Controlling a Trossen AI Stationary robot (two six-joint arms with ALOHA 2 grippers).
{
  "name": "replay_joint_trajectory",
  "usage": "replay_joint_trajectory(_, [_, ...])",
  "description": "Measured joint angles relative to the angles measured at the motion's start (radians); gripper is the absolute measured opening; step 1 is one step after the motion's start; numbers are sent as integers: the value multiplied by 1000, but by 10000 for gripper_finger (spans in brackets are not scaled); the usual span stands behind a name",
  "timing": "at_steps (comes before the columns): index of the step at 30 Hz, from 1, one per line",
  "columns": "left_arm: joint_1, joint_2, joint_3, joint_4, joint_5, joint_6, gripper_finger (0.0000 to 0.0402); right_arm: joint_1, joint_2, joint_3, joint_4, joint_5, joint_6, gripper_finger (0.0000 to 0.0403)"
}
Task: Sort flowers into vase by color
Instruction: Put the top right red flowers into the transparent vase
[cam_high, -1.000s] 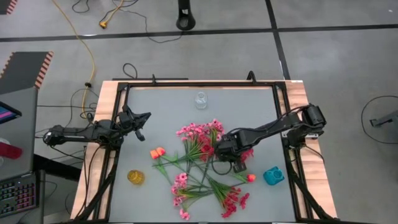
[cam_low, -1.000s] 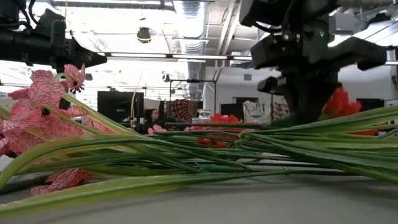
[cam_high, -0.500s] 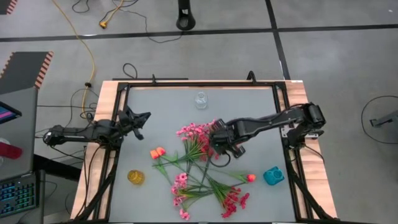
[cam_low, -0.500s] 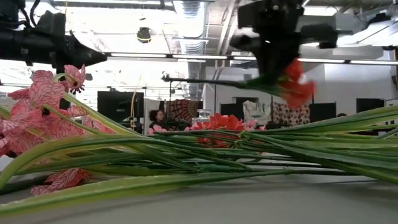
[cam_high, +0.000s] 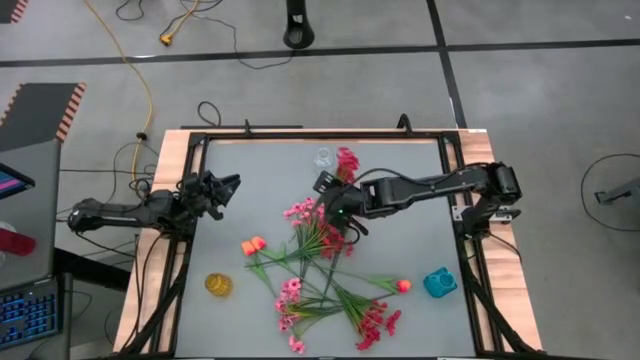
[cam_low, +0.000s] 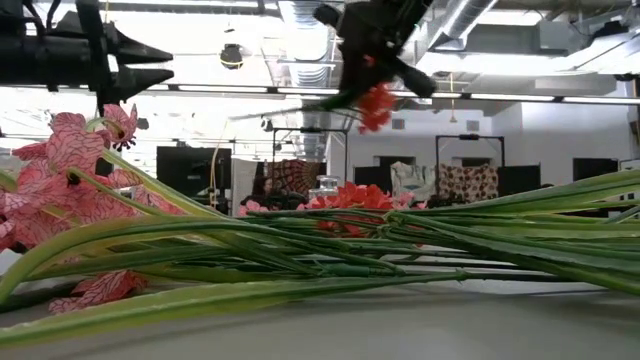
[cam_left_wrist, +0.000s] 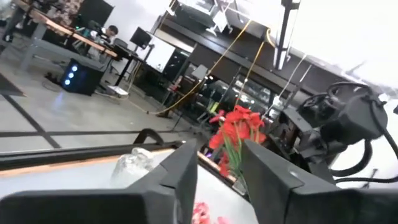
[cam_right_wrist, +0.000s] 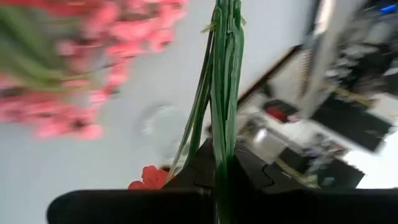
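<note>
Magenta, pink and orange flowers (cam_high: 320, 262) lie in a heap at the table's middle, their green stems (cam_low: 330, 255) crossing. My right gripper (cam_high: 340, 187) is shut on one red spray (cam_high: 347, 160), held high beside the clear glass vase (cam_high: 322, 158) at the far middle. The low view shows its bloom (cam_low: 376, 105) under the gripper. The left wrist view also shows the spray (cam_left_wrist: 239, 124). My left gripper (cam_high: 228, 183) hovers open at the table's left, holding nothing. My right gripper pinches the red spray's green stem (cam_right_wrist: 221, 155) between its two fingers, close beside the bloom (cam_right_wrist: 149, 177). The stem runs on ahead, past the fingertips. The spray is lifted clear of the heap, its stem (cam_low: 290, 110) about level and reaching toward the table's left.
A yellow vase (cam_high: 218, 284) stands near left and a teal one (cam_high: 439, 283) near right. Orange buds (cam_high: 252, 244) lie left of the heap, and another (cam_high: 403, 286) lies by the teal vase. A black frame (cam_high: 190, 200) borders the table.
My right gripper has risen from the heap with the red spray and carried it toward the far edge and the left, up to the clear vase. It turned on the way, and the spray is now clear of the table. My left gripper has opened.
</note>
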Motion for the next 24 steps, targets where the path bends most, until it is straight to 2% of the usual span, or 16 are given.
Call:
replay_joint_trajectory(4, [0, 123, 5, 115, 1, -3, 139, -15, 0, 0, 138, -10, -118, 54])
replay_joint_trajectory(9, [1, 318, 96, 117, 11, -52, 142, -28, 0, 0, 250, -35, -250, 54])
replay_joint_trajectory(12, [9, 447, 169, 114, 56, -63, 142, -33, 0, 0, 290, -62, -274, 54])
replay_joint_trajectory(17, [44, 620, 297, 111, 197, -71, 142, -33, 0, 0, 321, -80, -276, 54])
replay_joint_trajectory(24, [98, 777, 453, 16, 306, -151, 142, -31, 0, 0, 324, -86, -299, 54])
